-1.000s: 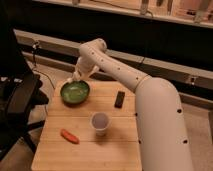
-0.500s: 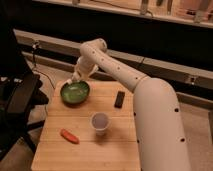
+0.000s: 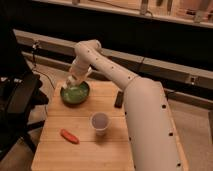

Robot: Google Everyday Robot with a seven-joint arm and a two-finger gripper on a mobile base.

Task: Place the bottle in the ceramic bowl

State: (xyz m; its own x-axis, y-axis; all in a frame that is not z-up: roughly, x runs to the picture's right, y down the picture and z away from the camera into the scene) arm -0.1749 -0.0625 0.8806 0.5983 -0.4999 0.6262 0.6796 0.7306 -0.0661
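Observation:
A green ceramic bowl [image 3: 75,94] sits at the back left of the wooden table [image 3: 85,152]. My gripper [image 3: 71,83] hangs at the end of the white arm, just over the bowl's far left rim. A pale shape at the gripper's tip merges with it; I cannot tell whether it is the bottle. No separate bottle shows on the table or in the bowl.
A white cup [image 3: 100,122] stands mid-table in front of the bowl. A red-orange elongated object [image 3: 69,136] lies at the front left. A small black object [image 3: 119,99] lies right of the bowl. A black chair [image 3: 20,102] stands close to the table's left edge.
My gripper has moved slightly down and left towards the bowl's rim. Nothing else has moved.

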